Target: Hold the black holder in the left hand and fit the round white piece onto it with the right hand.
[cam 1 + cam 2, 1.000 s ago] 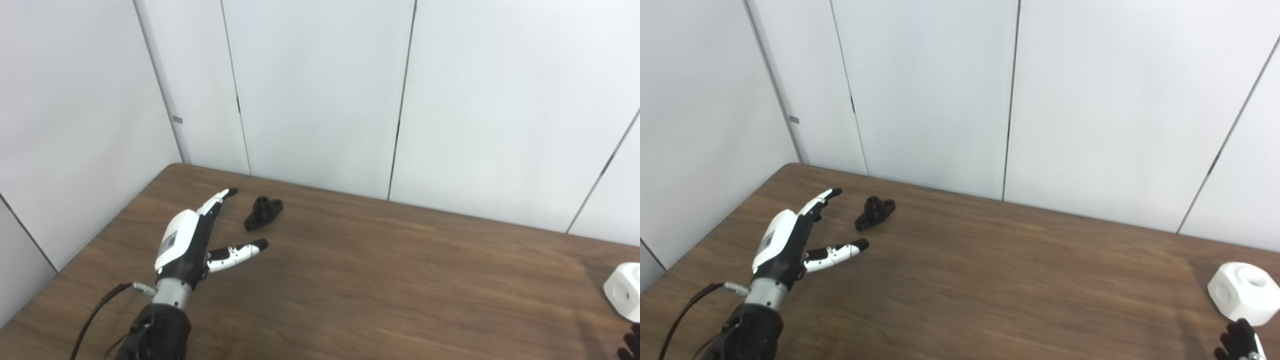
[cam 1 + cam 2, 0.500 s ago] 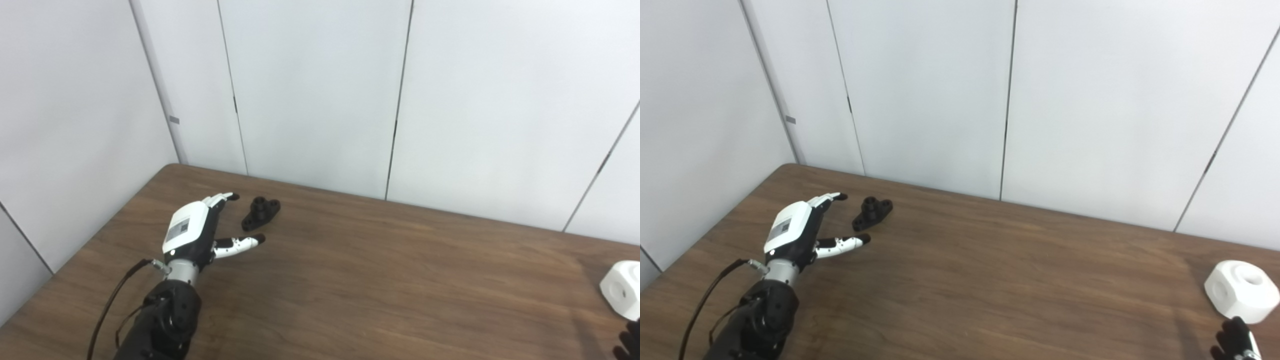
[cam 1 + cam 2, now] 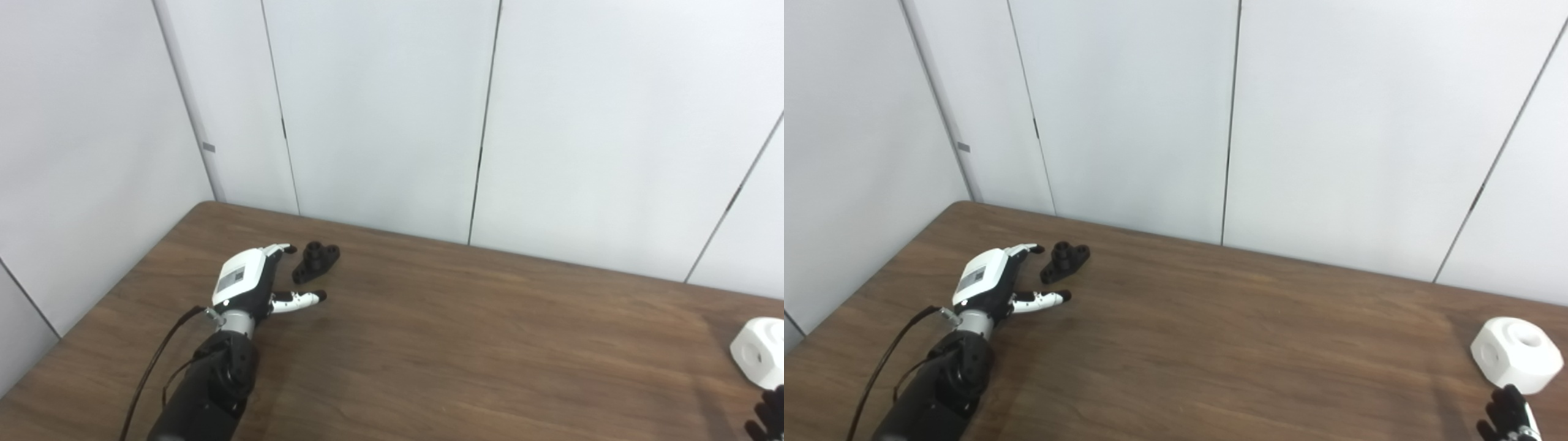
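Observation:
The black holder (image 3: 315, 261) lies on the brown table (image 3: 465, 331) at the far left, also in the right eye view (image 3: 1064, 262). My left hand (image 3: 254, 285) is open, low over the table just left of the holder, with fingers beside it and thumb in front of it, apart from it. The round white piece (image 3: 1516, 353) sits near the table's right edge and is cut off in the left eye view (image 3: 762, 361). Only the black fingertips of my right hand (image 3: 1507, 419) show at the bottom right, just in front of the white piece.
White wall panels (image 3: 392, 110) stand close behind the table's far edge and along its left side. The holder lies near the table's far left corner.
My left hand has reached forward and lowered toward the table, its fingers closing in on the holder's left side. The camera has shifted slightly. The holder and white piece have not moved.

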{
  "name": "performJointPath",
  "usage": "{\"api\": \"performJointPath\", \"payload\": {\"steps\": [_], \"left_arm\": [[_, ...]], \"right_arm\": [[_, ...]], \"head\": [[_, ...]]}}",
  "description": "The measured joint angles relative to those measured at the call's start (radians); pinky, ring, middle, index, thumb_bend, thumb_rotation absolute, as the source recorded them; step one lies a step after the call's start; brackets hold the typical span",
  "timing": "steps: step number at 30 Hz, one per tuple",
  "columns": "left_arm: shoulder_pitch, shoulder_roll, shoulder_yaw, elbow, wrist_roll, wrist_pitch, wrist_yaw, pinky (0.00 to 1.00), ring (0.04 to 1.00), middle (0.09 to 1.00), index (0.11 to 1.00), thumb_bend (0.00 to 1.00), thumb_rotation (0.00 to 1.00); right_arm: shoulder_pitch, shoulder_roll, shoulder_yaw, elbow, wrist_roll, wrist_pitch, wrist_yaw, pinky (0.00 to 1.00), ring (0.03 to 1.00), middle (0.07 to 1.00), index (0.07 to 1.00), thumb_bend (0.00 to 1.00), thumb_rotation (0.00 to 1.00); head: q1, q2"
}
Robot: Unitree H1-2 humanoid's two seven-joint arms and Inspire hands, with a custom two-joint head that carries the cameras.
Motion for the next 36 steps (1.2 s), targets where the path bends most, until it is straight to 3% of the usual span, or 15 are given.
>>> {"api": "performJointPath", "payload": {"steps": [10,23,36], "left_arm": [[-0.069,0.007,-0.011,0.124,-0.038,0.008,0.024,0.89,0.898,0.868,0.793,0.85,0.41],[-0.137,0.017,-0.061,0.187,-0.040,0.088,0.018,0.86,0.898,0.876,0.786,0.84,0.40],[-0.184,0.024,-0.097,0.270,-0.042,0.093,0.029,0.92,0.922,0.890,0.755,0.84,0.38]], "right_arm": [[0.002,0.000,0.001,0.000,-0.001,-0.007,0.000,0.97,1.000,0.991,0.983,0.64,0.90],[0.003,0.001,0.001,0.000,-0.001,-0.011,-0.002,0.89,0.989,0.975,0.965,0.66,0.87],[0.005,0.003,0.002,-0.002,-0.016,-0.020,-0.008,0.88,0.989,0.976,0.966,0.66,0.85]], "head": [[-0.011,0.002],[-0.023,0.002],[-0.031,0.006]]}}
